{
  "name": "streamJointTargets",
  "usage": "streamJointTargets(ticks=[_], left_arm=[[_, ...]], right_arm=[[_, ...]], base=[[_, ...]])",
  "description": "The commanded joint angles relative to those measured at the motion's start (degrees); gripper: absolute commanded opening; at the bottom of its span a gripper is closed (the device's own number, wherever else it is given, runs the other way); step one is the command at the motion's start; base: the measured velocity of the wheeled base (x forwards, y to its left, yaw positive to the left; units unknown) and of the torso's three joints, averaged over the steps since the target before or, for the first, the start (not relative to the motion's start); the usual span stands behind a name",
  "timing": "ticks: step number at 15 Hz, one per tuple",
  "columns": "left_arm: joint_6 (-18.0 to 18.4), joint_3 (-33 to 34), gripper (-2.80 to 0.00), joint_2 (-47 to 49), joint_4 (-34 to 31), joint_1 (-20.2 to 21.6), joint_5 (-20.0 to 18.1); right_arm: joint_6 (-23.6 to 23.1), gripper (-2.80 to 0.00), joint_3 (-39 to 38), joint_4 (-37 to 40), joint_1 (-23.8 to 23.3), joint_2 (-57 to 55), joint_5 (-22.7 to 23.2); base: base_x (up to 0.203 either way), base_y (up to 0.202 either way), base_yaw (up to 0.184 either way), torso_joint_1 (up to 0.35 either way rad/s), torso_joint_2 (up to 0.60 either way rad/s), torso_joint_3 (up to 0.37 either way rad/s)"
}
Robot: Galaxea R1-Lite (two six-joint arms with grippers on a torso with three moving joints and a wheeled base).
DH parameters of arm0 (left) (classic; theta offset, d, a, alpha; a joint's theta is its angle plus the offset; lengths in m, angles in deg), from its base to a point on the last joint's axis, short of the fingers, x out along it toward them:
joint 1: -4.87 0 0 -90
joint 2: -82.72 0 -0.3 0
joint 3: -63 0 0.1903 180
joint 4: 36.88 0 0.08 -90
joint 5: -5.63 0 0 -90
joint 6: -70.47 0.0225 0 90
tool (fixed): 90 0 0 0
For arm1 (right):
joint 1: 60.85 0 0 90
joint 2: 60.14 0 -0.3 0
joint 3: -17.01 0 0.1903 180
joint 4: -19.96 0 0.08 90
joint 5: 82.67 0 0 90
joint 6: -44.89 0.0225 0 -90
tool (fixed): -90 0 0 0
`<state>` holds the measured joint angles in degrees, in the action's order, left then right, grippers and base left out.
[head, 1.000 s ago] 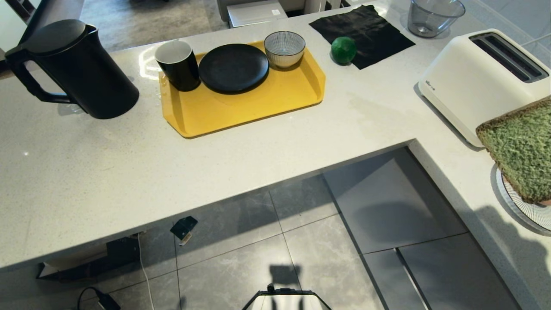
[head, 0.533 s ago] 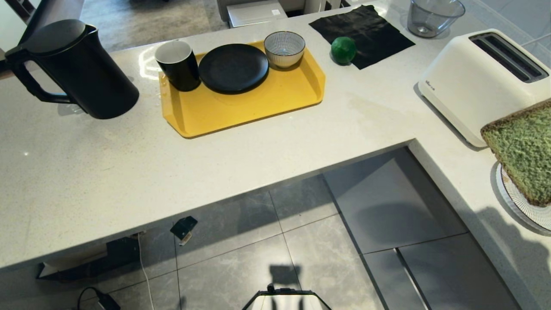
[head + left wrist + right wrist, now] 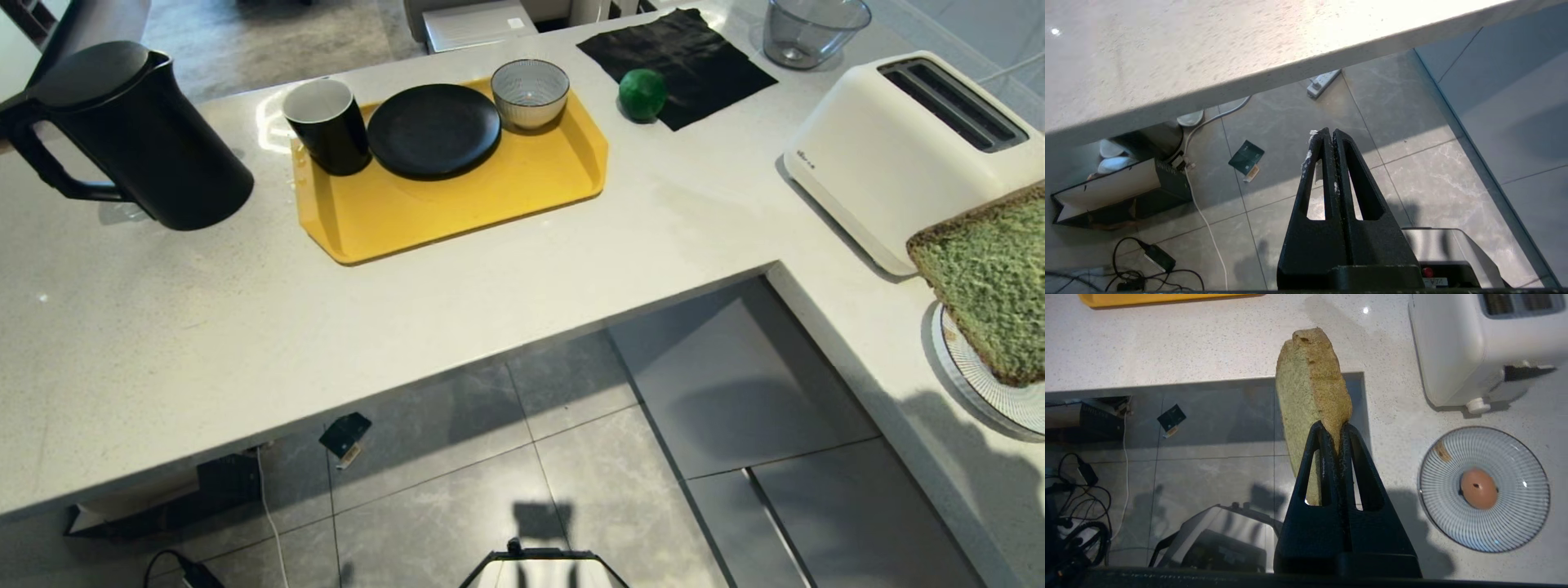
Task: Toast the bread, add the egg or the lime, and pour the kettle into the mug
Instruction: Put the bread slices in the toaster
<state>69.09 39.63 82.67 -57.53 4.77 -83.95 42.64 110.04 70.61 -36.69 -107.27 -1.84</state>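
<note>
My right gripper [image 3: 1334, 426] is shut on the lower edge of the bread [image 3: 1310, 375], a pale green slice with a tan crust, held upright above the counter's inner corner. In the head view the bread [image 3: 992, 278] hangs at the right edge, in front of the white toaster [image 3: 906, 139] and over a striped plate [image 3: 967, 384]. The egg [image 3: 1479, 488] lies on that plate [image 3: 1453, 522]. The lime [image 3: 642, 95] rests beside a black cloth. The black kettle [image 3: 139, 139] stands far left; the mug [image 3: 326, 126] stands on the yellow tray. My left gripper [image 3: 1329, 132] is shut and empty, over the floor.
The yellow tray [image 3: 457, 204] also holds a black plate [image 3: 433, 131] and a striped bowl [image 3: 529, 94]. A black cloth [image 3: 678, 57] and a clear glass vessel [image 3: 804, 28] lie at the back. The toaster [image 3: 1474, 347] has two slots on top. Cables lie on the floor.
The whole head view has shifted slightly left, so the camera moved. The bread stays gripped at the right edge, edging a little right relative to the toaster.
</note>
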Motion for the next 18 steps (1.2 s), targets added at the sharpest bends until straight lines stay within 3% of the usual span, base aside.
streamJointTargets(ticks=[1,8,11,18], left_arm=[[-0.03,0.88,-2.8,-0.04,0.01,0.01,0.02],[-0.03,0.88,-2.8,-0.04,0.01,0.01,0.02],[-0.03,0.88,-2.8,-0.04,0.01,0.01,0.02],[-0.03,0.88,-2.8,-0.04,0.01,0.01,0.02]], right_arm=[[0.02,-2.8,-0.05,0.14,0.01,-0.07,-0.06],[0.06,-2.8,-0.22,-0.04,0.01,-0.33,0.65],[0.0,-2.8,-0.45,-0.04,0.01,0.47,5.1],[-2.92,-2.8,-0.33,-3.3,0.01,-1.02,12.97]], base=[[0.004,0.001,-0.097,0.002,0.0,0.007],[0.003,0.008,-0.171,0.003,0.0,0.004],[0.001,0.006,-0.125,0.003,0.0,0.003],[0.0,0.0,0.0,0.0,0.0,0.0]])
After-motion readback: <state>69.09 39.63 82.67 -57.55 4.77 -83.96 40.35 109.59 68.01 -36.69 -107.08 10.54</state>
